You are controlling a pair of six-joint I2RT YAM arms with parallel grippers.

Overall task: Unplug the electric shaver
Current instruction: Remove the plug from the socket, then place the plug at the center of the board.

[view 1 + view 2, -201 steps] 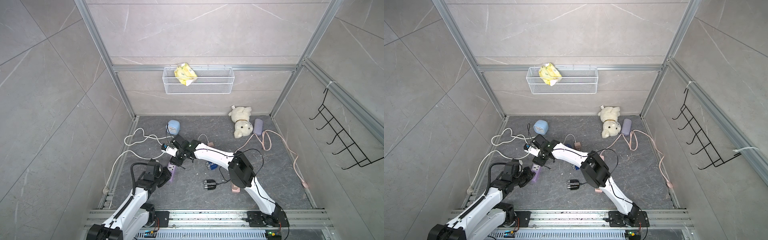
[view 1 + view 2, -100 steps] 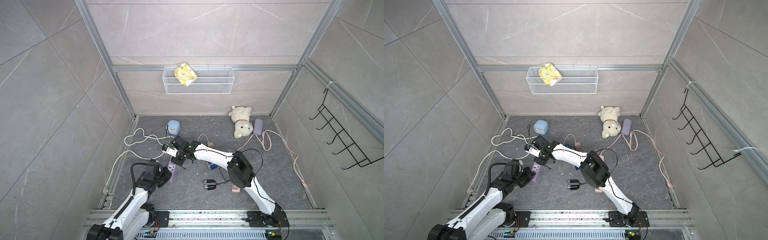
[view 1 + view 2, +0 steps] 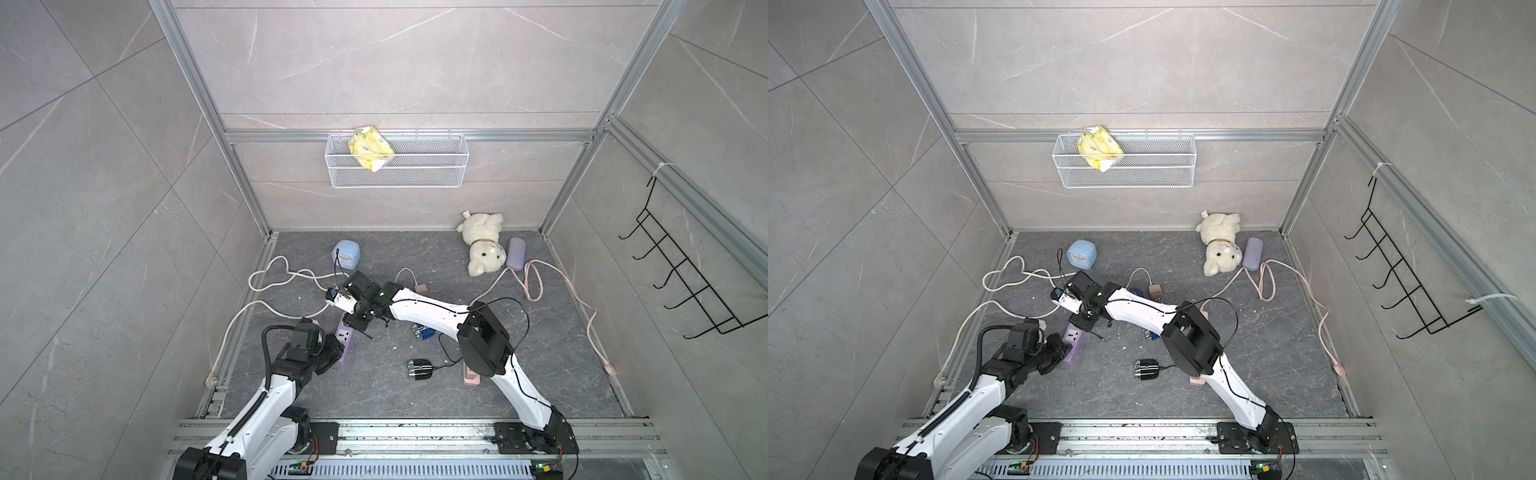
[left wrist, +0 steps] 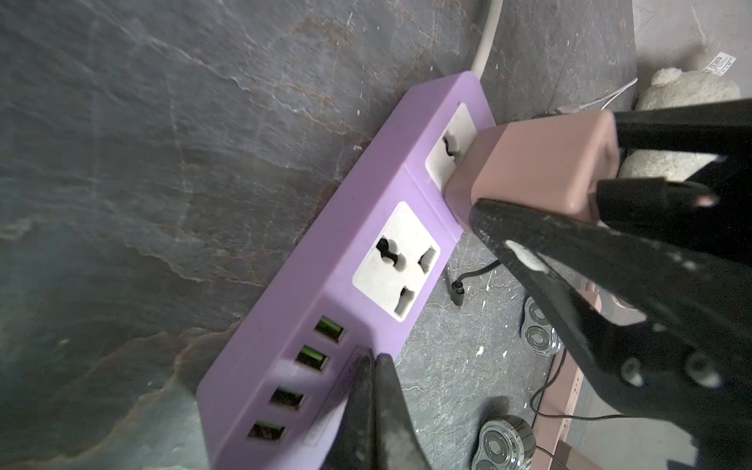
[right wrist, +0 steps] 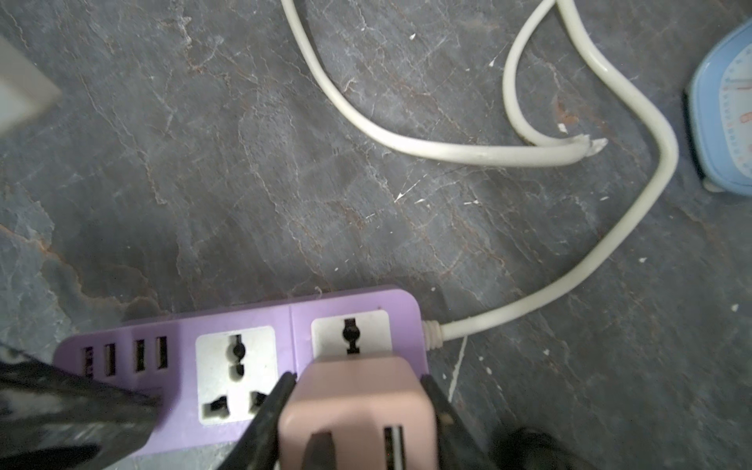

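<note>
Lilac power strip [image 5: 244, 321], white socket faces [image 4: 396, 260], green-glowing USB slots [image 4: 329, 329]. Dusty-pink adapter [image 5: 354, 407]. Off-white cable [image 5: 569, 285]. Pale blue clock [image 5: 724, 122] at right frame edge. Dark grey, rust-veined slate floor [image 5: 203, 162]. Cream plush bear [image 3: 482, 245]. Yellow packet [image 3: 370, 147] in white mesh basket [image 3: 436, 178].

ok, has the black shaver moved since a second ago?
No. The black shaver lies just where it did, judged against the blue clock.

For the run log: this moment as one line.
left gripper shut, tips on purple power strip | right gripper shut on pink adapter | adapter plugged in
</note>
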